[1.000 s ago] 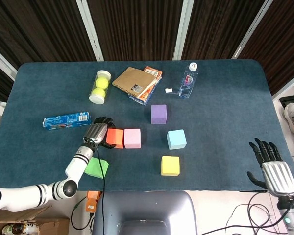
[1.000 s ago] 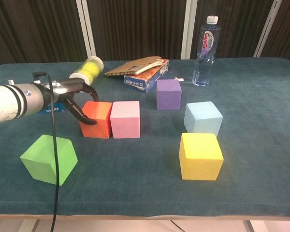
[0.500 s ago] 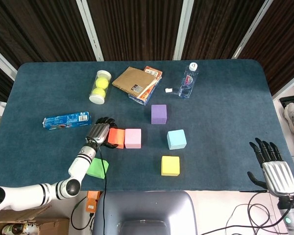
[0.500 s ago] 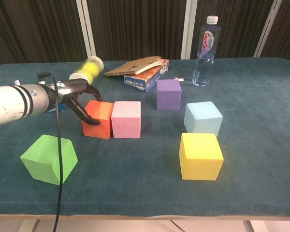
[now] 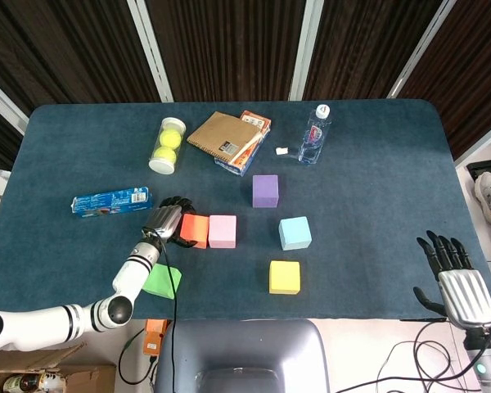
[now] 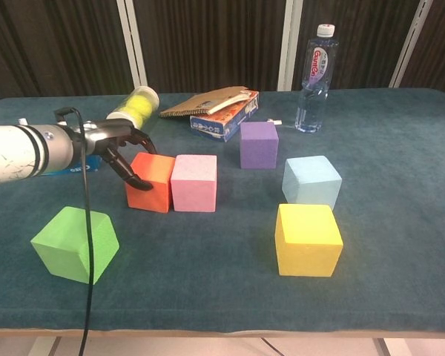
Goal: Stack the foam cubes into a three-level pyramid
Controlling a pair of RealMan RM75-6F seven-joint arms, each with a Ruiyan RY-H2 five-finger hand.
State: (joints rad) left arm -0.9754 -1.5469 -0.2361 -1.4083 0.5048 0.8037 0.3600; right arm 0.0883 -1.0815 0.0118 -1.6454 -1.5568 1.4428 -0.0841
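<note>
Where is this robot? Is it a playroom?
Probably a robot test room, not a playroom: a blue cloth table before dark curtains, with loose cables and a cardboard box on the floor.

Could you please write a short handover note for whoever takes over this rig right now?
Left hand: fingers curled against the left side of the orange cube; lifting nothing.
Right hand: open, off the table's near right edge.
Orange and pink cube sit side by side. Purple, light blue, yellow and green cubes lie apart, all on the table.
Done: two base cubes paired.
Left: third base cube, then both upper levels.
</note>
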